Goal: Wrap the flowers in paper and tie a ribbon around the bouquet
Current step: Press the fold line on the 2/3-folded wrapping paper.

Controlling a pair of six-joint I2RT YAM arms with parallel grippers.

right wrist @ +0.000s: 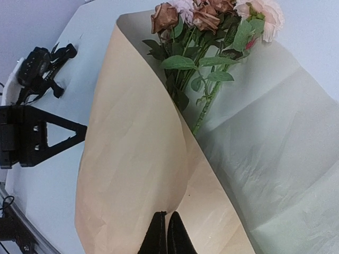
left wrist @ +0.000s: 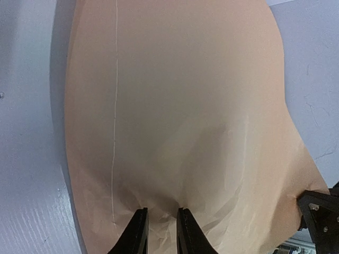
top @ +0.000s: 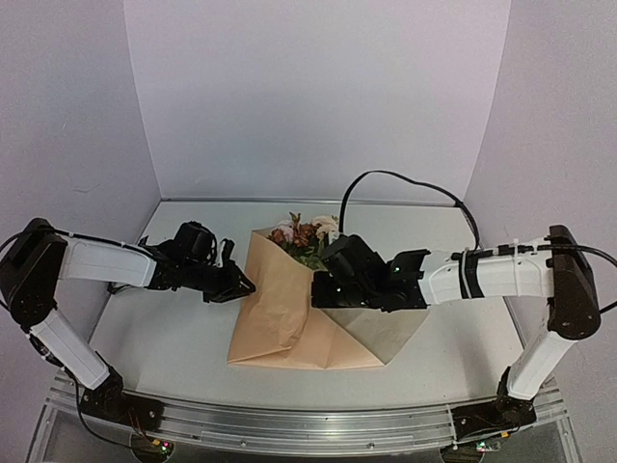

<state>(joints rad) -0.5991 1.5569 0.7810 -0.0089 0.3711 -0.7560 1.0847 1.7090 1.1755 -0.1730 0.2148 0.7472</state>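
Observation:
The tan paper (top: 280, 323) lies mid-table with its left half folded over the flowers (top: 307, 231), whose cream, pink and brown blooms stick out at the far end. In the right wrist view the flowers (right wrist: 206, 21) lie on the paper (right wrist: 132, 159) under the curled flap. My right gripper (top: 324, 289) (right wrist: 168, 216) is shut on the flap's edge. My left gripper (top: 243, 286) (left wrist: 161, 211) is at the paper's left side. Its fingers stand narrowly apart, with a wrinkled pucker of paper (left wrist: 185, 106) beneath them. The black ribbon lies at the table's left, behind my left gripper.
A black cable (top: 405, 178) arcs over the table behind the right arm. White walls close in the back and sides. The metal rail (top: 308, 424) with both arm bases runs along the near edge.

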